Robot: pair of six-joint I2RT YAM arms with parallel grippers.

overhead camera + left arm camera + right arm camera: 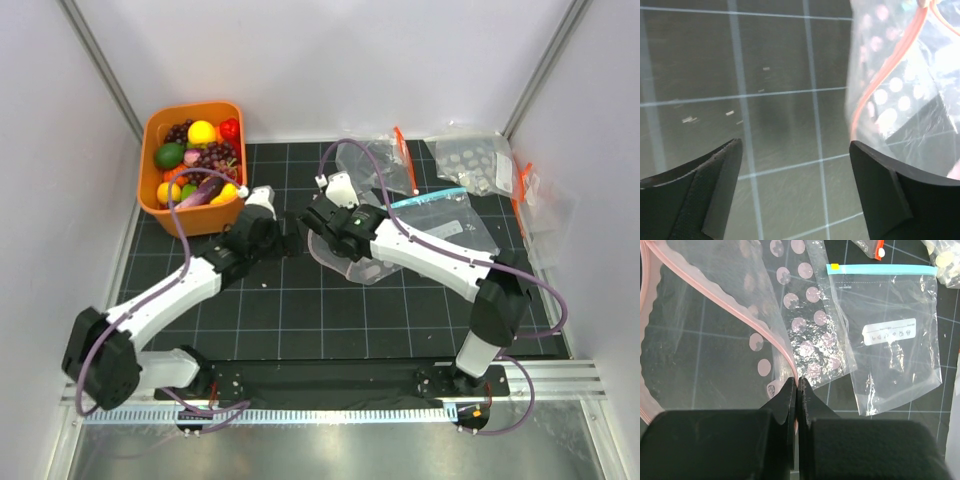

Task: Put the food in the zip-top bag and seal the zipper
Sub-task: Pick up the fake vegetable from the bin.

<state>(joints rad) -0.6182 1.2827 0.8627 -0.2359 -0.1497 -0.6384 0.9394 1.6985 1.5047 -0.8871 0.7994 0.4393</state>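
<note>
The right gripper is clamping the zip-top bag's pink zipper; the left gripper, jaws apart, is hovering beside the bag.

In the left wrist view the zip-top bag is blurred and cut by the right edge, its zipper runs off the right wrist view's left edge, and from above the right arm hides much of it.

Black gridded mat, loaded at the far left, middle and right.
Orange tub at far-left corner; pink-strip bag mid-mat; blue-strip labelled bag beside dotted bag; more clear bags far right.
</note>
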